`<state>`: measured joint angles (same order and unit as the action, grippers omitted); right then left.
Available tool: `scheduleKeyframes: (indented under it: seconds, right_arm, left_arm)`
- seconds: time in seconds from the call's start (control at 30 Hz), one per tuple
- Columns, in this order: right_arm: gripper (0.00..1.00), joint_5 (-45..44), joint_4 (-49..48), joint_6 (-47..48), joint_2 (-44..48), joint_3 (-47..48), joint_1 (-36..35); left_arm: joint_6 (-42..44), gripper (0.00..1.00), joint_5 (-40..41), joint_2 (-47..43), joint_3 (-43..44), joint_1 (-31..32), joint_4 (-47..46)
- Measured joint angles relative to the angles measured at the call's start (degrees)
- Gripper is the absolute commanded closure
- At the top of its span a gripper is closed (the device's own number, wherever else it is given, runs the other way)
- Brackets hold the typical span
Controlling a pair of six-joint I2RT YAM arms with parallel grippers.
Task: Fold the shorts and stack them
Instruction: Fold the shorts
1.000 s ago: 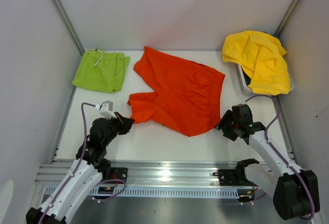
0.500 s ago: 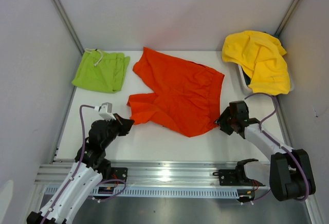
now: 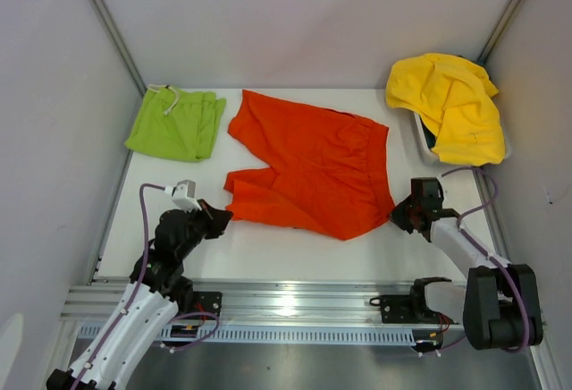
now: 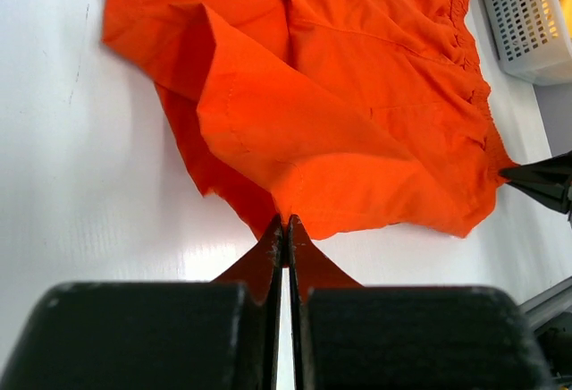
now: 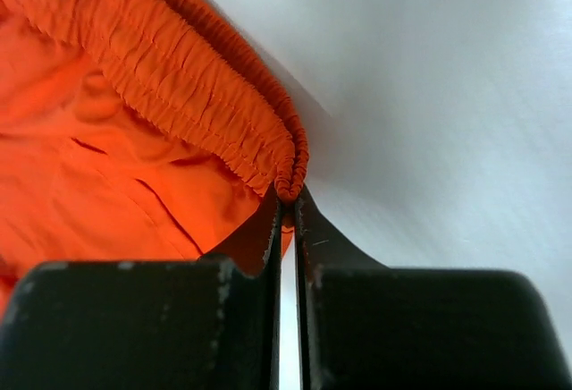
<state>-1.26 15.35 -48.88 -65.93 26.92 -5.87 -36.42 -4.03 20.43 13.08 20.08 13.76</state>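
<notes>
The orange-red shorts point(image 3: 308, 166) lie spread across the middle of the white table, a leg folded over at the left. My left gripper point(image 3: 225, 216) is shut on the hem of that near-left leg point(image 4: 286, 218). At the near right my right gripper point(image 3: 395, 216) is shut on the corner of the elastic waistband point(image 5: 289, 191). The lime-green shorts point(image 3: 176, 123) lie folded at the far left with a white drawstring on top, apart from both grippers.
A white basket point(image 3: 427, 144) at the far right holds a heap of yellow cloth point(image 3: 451, 104); its mesh wall point(image 4: 523, 14) shows in the left wrist view. Grey walls close in the left, back and right. A metal rail point(image 3: 286, 305) runs along the near edge.
My right gripper has moved onto the waistband corner and shut on it. The orange-red shorts have stretched flatter. The left gripper stays shut on the leg hem.
</notes>
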Motion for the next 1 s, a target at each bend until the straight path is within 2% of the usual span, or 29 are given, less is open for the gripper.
scheduleKeyframes:
  seconds: [0.23,0.37,0.57,0.7,0.83,1.0]
  right_arm:
    - [1.00,2.25,3.17,2.95,4.22,0.44,11.26]
    - [1.00,5.81,3.87,4.55,3.54,0.44,14.56]
    - [1.00,7.91,4.94,6.56,4.22,0.63,15.37]
    - [1.00,8.81,10.03,7.26,8.70,3.21,15.28]
    - [1.00,8.96,16.85,7.37,10.12,11.15,13.27]
    - [1.00,4.66,26.27,6.69,5.14,23.82,9.99]
  left_arm:
    - [-0.04,1.00,-0.83,-1.07,-0.02,0.07,0.55]
    - [-0.07,1.00,-1.64,-1.38,-0.04,0.17,0.57]
    - [-0.02,1.00,-4.33,-2.62,-0.79,0.15,-0.76]
    - [-0.11,1.00,-7.87,-3.08,-1.18,0.33,-2.80]
    - [-0.07,1.00,-8.74,-3.58,-1.09,1.36,-3.58]
    - [0.02,1.00,-7.67,-1.53,3.30,1.68,-0.94]
